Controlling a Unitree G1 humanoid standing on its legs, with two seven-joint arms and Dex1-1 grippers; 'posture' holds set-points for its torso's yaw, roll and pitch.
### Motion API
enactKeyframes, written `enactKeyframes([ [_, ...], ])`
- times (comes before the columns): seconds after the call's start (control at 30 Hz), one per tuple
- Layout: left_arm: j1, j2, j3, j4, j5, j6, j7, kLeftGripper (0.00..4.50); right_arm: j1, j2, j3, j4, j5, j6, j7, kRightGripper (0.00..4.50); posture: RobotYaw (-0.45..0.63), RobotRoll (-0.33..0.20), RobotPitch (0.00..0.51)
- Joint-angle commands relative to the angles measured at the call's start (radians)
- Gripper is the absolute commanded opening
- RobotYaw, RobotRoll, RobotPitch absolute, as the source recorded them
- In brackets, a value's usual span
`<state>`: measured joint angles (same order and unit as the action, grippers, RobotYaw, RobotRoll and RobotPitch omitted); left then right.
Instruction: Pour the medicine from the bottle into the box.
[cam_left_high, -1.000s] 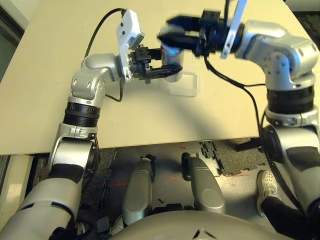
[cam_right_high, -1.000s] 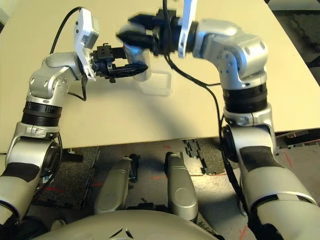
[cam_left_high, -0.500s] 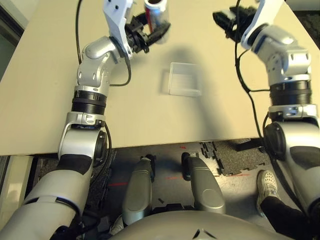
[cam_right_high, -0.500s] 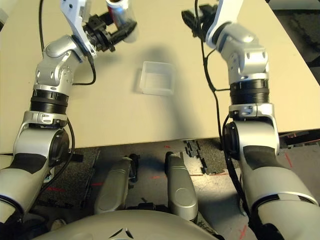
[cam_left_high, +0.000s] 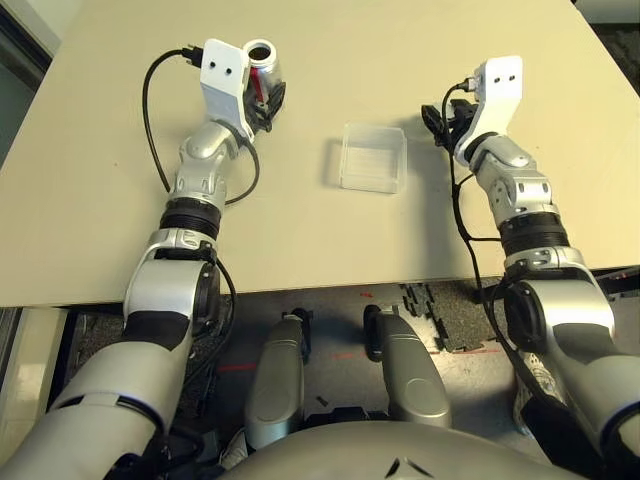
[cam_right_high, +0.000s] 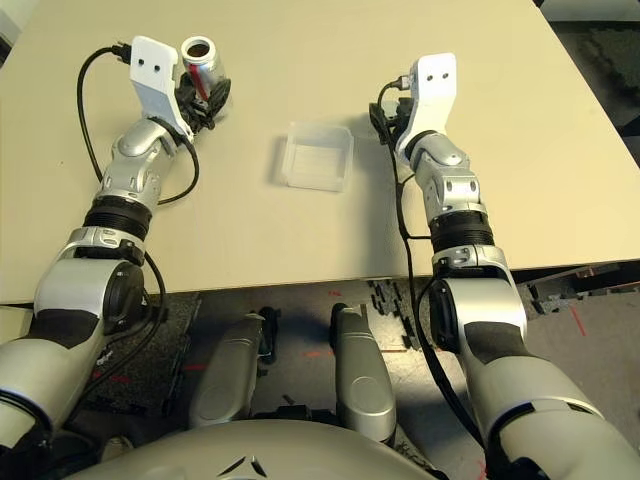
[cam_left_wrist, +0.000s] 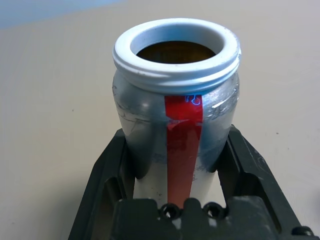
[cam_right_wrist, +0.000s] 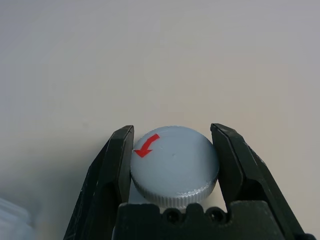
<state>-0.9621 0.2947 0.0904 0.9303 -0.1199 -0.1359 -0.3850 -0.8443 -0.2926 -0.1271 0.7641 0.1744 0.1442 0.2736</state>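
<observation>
Upright, mouth up: the open bottle (cam_left_wrist: 183, 145), long axis roughly vertical.

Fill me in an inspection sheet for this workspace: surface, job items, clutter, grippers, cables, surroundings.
Surface: pale table, a few tiny dark specks.
Bottle: open-mouthed, dark inside, red strip down its side; held by the left gripper.
Box: clear, shallow, nothing seen inside; on the table between the grippers.
Cap: grey with a red arrow, off the bottle, held by the right gripper.
Clutter: nothing seen.
Left gripper: shut on the bottle.
Right gripper: shut on the cap.
Cables: black, looping beside both forearms.
Surroundings: dark mats and red marks on the floor; a shoe beyond the table's near edge.
</observation>
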Motion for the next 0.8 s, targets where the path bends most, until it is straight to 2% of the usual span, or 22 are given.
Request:
enactKeyframes([
  [0.03, 0.008, -0.002, 0.012, 0.034, 0.006, -0.018, 0.009, 2.46, 0.008, -0.004, -0.011, 0.052, -0.016, -0.035, -0.008, 2.58, 0.01, 0.000, 0.199],
  [0.07, 0.005, -0.002, 0.014, 0.037, 0.006, -0.020, 0.009, 2.46, 0.008, -0.005, -0.011, 0.059, -0.016, -0.036, -0.008, 2.58, 0.01, 0.000, 0.197],
  [0.27, -0.015, -0.001, 0.024, 0.051, 0.002, -0.018, 0.008, 2.46, 0.002, -0.009, -0.015, 0.049, -0.009, -0.026, -0.004, 4.50, 0.02, 0.000, 0.196],
  [0.4, -0.024, 0.006, 0.029, 0.059, 0.006, -0.018, 0.013, 2.46, 0.007, -0.040, -0.025, -0.049, 0.016, 0.038, 0.022, 4.50, 0.03, 0.000, 0.202],
  [0.5, -0.040, 0.023, 0.019, 0.077, 0.032, -0.034, 0.026, 2.46, 0.036, -0.094, -0.003, -0.210, 0.023, 0.176, 0.070, 4.50, 0.03, 0.000, 0.203],
  [0.6, -0.094, 0.068, -0.041, 0.111, 0.119, -0.098, 0.040, 2.46, 0.091, -0.203, 0.048, -0.437, 0.027, 0.423, 0.160, 4.50, 0.04, 0.000, 0.205],
  [0.7, -0.221, 0.140, -0.255, 0.130, 0.369, -0.287, 0.020, 2.46, 0.167, -0.417, 0.120, -0.729, 0.098, 0.695, 0.358, 4.50, 0.03, 0.000, 0.206],
  [0.8, -0.327, 0.172, -0.408, 0.163, 0.542, -0.438, 0.040, 2.46, 0.212, -0.536, 0.165, -0.880, 0.157, 0.807, 0.480, 4.50, 0.03, 0.000, 0.204],
])
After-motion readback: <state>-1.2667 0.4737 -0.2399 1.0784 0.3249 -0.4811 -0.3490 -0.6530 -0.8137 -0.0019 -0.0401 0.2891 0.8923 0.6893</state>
